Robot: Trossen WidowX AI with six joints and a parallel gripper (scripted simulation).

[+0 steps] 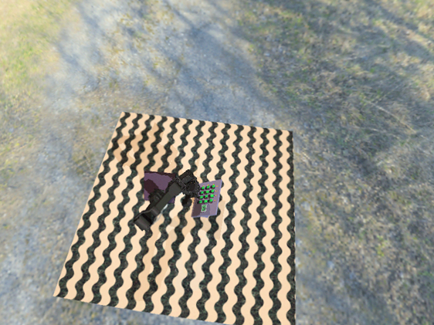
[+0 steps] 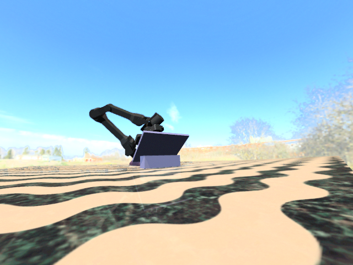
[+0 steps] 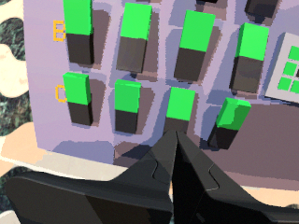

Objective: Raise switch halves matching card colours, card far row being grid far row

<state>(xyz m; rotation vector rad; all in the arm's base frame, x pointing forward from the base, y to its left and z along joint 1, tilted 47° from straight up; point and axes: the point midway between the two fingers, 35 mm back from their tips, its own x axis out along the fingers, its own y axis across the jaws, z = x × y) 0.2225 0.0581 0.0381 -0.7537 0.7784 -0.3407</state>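
Over the near row of the lilac panel point(image 3: 156, 149), the gripper point(image 3: 174, 144) is hanging with its fingers pressed together on nothing, the tip sitting at the grey nearer half of the third switch point(image 3: 181, 104) in row C. The card point(image 3: 288, 70) is lying at the panel's right edge, beside row B. Seen from above, the arm point(image 1: 165, 200) is reaching across the wavy-striped mat point(image 1: 96, 229) toward the switch grid point(image 1: 206, 192).

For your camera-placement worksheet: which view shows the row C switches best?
The wrist view: row C switches fill the frame, green and grey halves distinct. The top view shows only tiny green dots. The exterior view shows just the panel's back.
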